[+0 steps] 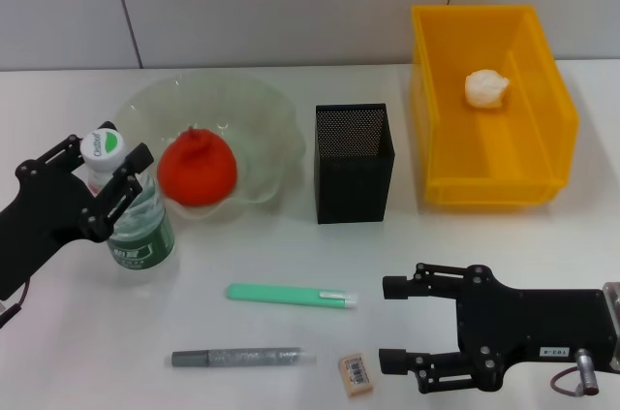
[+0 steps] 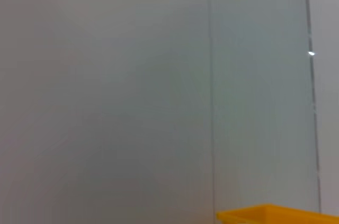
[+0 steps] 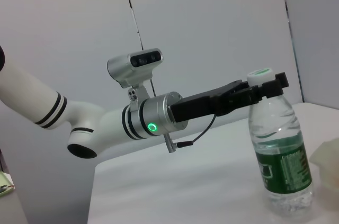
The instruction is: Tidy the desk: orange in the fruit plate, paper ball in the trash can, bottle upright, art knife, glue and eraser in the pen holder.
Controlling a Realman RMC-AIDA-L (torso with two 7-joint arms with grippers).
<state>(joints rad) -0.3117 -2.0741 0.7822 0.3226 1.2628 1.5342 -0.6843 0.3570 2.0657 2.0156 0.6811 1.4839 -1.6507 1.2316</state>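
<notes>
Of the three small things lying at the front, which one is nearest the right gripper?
The eraser, just left of the right gripper; the green knife and grey glue stick lie farther left.

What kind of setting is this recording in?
Probably an office or lab desk set up for tidying: a white table against a plain wall, with a mesh pen holder, a glue stick, an eraser and a yellow bin.

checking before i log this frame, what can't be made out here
- Left wrist view: only wall and a trash can corner; its own gripper unseen.
- Head view: the left gripper covers the bottle neck.
- Head view: eraser sticker too small to read.
- Right wrist view: right gripper unseen.
</notes>
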